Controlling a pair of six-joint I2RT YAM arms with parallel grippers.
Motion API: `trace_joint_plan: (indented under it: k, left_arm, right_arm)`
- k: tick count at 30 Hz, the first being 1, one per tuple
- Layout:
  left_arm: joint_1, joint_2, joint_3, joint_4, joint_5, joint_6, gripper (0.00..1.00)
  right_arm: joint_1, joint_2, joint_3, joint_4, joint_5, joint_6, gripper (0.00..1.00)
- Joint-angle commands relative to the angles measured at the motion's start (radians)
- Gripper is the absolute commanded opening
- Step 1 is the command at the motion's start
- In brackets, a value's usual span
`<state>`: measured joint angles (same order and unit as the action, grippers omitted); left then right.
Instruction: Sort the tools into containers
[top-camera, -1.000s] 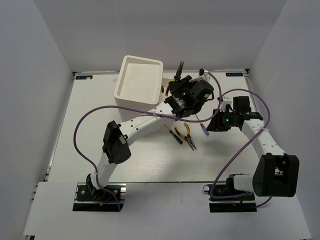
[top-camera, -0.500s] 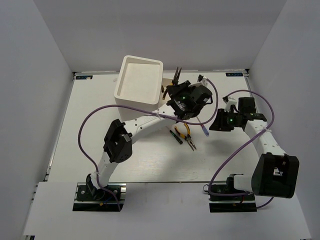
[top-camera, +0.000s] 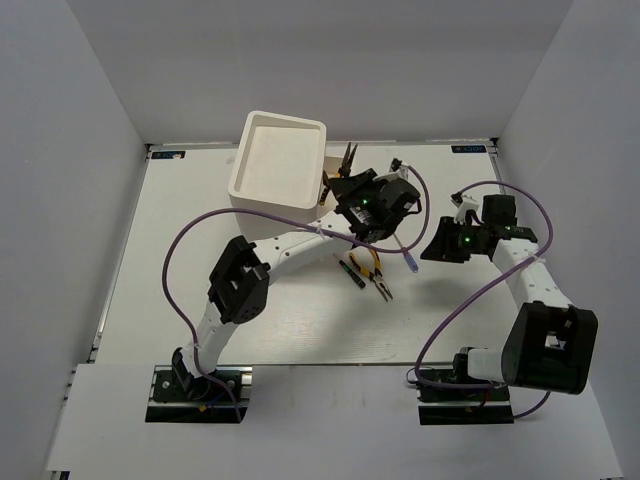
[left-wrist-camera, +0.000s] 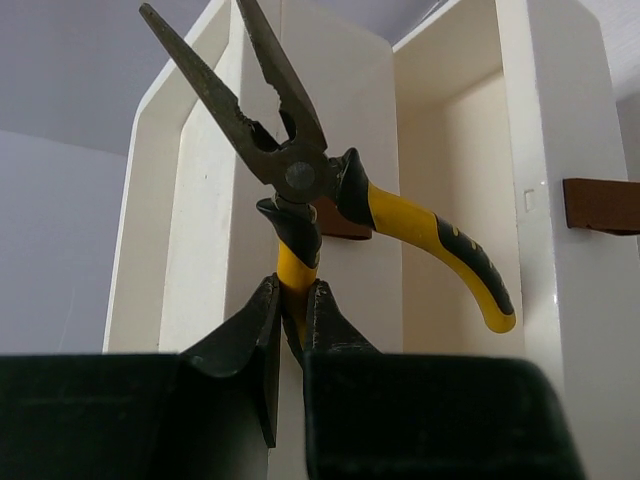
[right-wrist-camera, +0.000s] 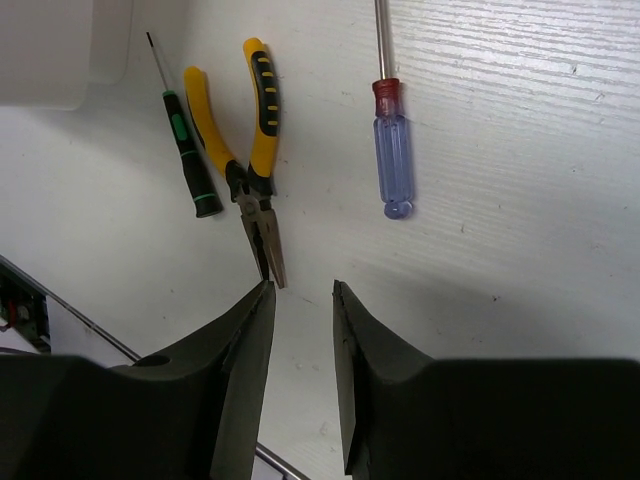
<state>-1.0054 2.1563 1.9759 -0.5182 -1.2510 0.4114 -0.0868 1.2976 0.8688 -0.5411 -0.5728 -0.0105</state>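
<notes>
Left gripper (left-wrist-camera: 293, 292) pinches one yellow handle of long-nose pliers (left-wrist-camera: 298, 176), nose splayed; right gripper (right-wrist-camera: 301, 290) parted, empty. White table (top-camera: 300, 325), grey walls (top-camera: 330, 60).

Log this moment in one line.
left tool: shut on yellow-handled pliers, by drawer box | right tool: open, near second pliers on table

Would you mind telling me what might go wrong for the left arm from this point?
The left gripper pinches the yellow-handled pliers by one handle only; the other handle hangs free, so they may pivot or slip. Their spread tips and free handle sit close to the white drawer walls and could snag on entry.
</notes>
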Motion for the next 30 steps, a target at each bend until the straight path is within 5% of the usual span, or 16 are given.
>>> trace_joint_plan:
  k: [1, 9, 12, 20, 30]
  left_arm:
    - [0.002, -0.027, -0.006, 0.027, -0.048, 0.009, 0.00]
    - [0.002, -0.009, -0.015, 0.027, -0.048, 0.009, 0.07]
    - [0.002, -0.009, -0.015, 0.027, -0.048, 0.000, 0.23]
    - [0.002, -0.009, -0.005, 0.009, -0.030, -0.019, 0.43]
    - [-0.007, -0.009, 0.032, -0.020, -0.021, -0.046, 0.47]
  right_arm:
    - [-0.013, 0.011, 0.006, 0.027, -0.039, 0.003, 0.36]
    - [-0.030, 0.032, 0.018, 0.023, -0.065, -0.002, 0.36]
    - [-0.031, 0.038, 0.022, 0.021, -0.070, -0.006, 0.37]
    - [-0.037, 0.045, 0.030, 0.017, -0.078, -0.017, 0.37]
    - [-0.042, 0.043, 0.027, 0.006, -0.078, -0.031, 0.38]
